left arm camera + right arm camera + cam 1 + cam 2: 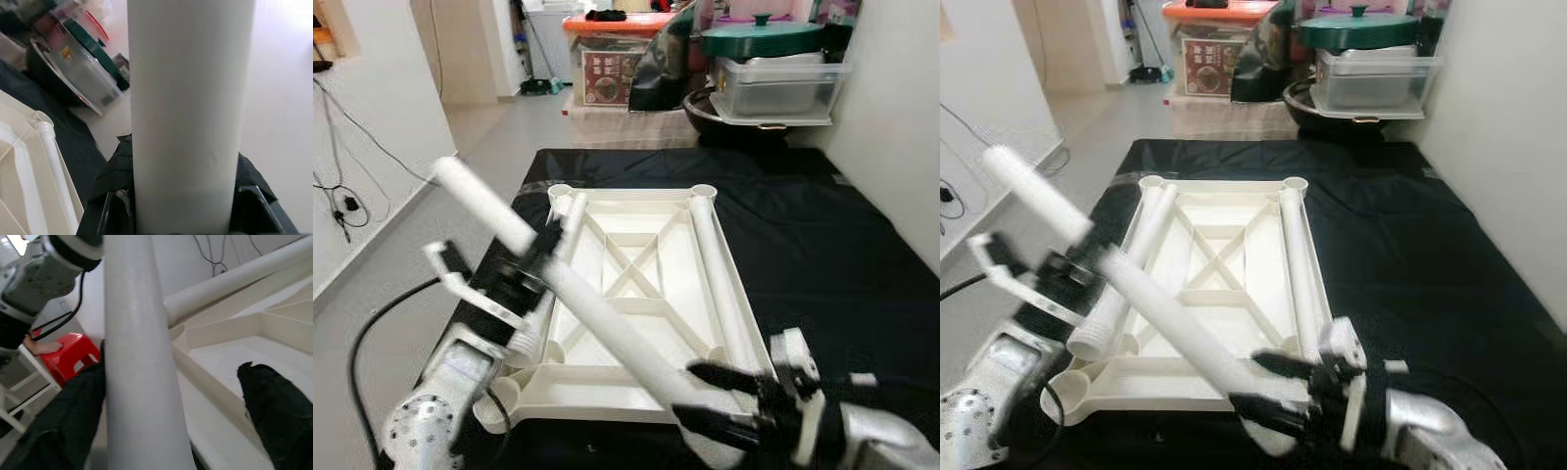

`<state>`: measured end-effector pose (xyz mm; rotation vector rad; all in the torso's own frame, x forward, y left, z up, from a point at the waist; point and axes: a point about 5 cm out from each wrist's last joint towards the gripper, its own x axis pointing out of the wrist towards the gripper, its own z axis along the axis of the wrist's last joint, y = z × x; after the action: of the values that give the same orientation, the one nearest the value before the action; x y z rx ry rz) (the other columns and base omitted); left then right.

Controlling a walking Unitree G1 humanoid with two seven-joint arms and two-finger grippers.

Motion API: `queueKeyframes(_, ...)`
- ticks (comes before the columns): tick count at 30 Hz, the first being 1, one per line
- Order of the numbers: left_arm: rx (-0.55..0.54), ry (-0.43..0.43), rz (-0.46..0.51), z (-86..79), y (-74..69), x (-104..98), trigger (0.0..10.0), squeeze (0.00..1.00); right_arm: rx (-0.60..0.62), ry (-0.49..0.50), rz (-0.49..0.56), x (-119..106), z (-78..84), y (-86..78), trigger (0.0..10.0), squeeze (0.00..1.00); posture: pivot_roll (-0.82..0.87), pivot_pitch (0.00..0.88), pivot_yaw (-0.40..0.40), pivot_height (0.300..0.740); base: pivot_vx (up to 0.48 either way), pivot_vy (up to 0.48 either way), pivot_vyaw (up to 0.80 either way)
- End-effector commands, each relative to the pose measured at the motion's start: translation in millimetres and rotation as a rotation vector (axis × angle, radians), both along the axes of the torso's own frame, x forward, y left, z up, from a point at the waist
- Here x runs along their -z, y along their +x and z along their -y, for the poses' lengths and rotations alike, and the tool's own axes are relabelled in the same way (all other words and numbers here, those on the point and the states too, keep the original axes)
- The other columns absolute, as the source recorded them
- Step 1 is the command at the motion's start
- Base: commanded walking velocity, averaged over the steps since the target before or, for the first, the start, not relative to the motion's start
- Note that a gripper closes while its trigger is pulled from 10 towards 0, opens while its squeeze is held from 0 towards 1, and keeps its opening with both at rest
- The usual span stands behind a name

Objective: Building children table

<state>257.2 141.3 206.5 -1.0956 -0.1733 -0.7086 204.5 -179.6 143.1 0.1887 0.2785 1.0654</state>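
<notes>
Holding a white leg tube (587, 304) slantwise above the upturned white tabletop (646, 294).
The left gripper (524, 269) clasped its middle and the right gripper (729, 401) was open around its near end (two more legs lay inside the frame), all over a black-covered surface (822, 245).

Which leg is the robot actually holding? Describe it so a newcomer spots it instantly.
On the black mat lies the upturned white tabletop. Three white legs are here: the held leg crosses it diagonally, raised, between the left gripper and right gripper; the others lie along its sides.
</notes>
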Motion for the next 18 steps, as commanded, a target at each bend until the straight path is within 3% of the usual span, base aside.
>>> queueKeyframes(1,0.005,0.017,0.007,-1.6,-3.0,0,0.0,0.0,0.046,-0.012,-0.036,4,7.0,1.2,10.0,1.0,-0.14,0.0,0.013,0.74,0.0,0.0,0.0)
queueKeyframes(9,-0.025,0.045,0.002,-4.5,-0.3,3,0.0,0.0,0.05,-0.052,-0.009,-6,30.4,2.6,10.0,1.0,-0.14,0.0,0.011,0.74,0.0,0.0,0.0)
queueKeyframes(14,-0.007,0.063,0.004,-1.2,-1.1,5,0.0,0.0,0.051,-0.055,0.011,-13,31.4,8.2,10.0,1.0,-0.15,0.0,0.015,0.74,0.0,0.0,0.0)
queueKeyframes(18,0.03,0.105,0.013,6.5,-2.0,7,0.0,0.0,-0.014,-0.102,0.046,-25,21.2,18.1,10.0,1.0,-0.15,0.0,0.018,0.74,0.0,0.0,0.0)
